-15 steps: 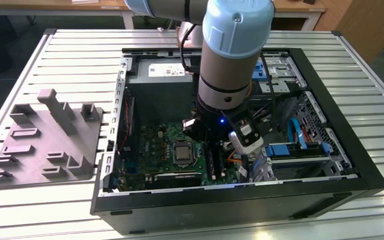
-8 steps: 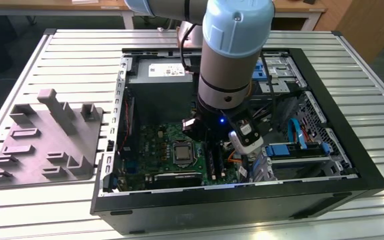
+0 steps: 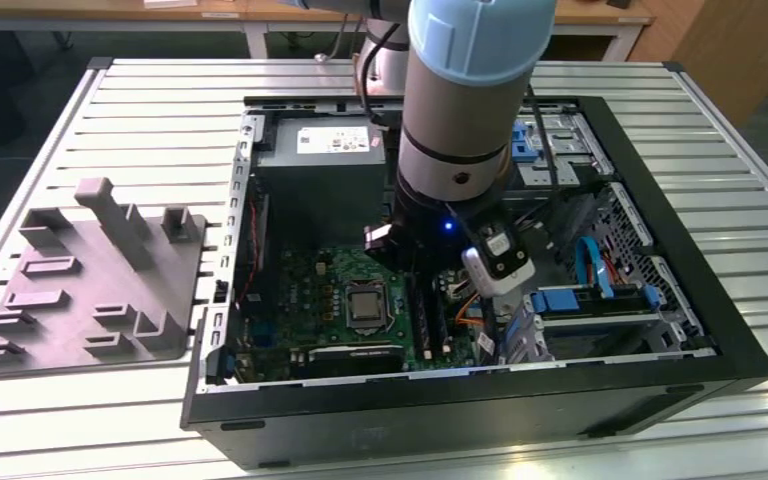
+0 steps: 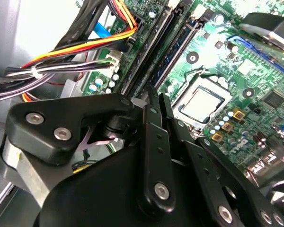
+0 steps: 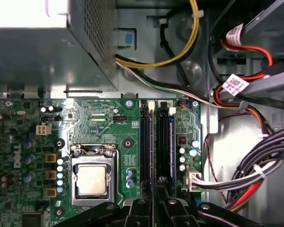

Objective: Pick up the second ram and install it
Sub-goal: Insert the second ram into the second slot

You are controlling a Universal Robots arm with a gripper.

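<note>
My gripper [image 4: 156, 92] reaches down into the open computer case [image 3: 491, 410], over the memory slots of the green motherboard [image 5: 104, 118]. Its two black fingers [image 5: 139, 210] stand close together around the near end of the second ram [image 4: 173, 59], a slim stick with a bluish side. The second ram [image 5: 166, 146] lies along a slot nearer the processor, low against the board. A dark slot strip [image 5: 146, 146] runs parallel beside it, toward the processor. In the exterior view the gripper shows below the arm's wrist.
The bare processor [image 5: 92, 180] sits in its socket close to the slots. Bundles of coloured cables [image 5: 255, 175] crowd the other side. The grey power supply box [image 3: 317, 170] and drive bays [image 3: 598, 300] wall in the board. A grey parts fixture [image 3: 91, 280] lies on the slatted table.
</note>
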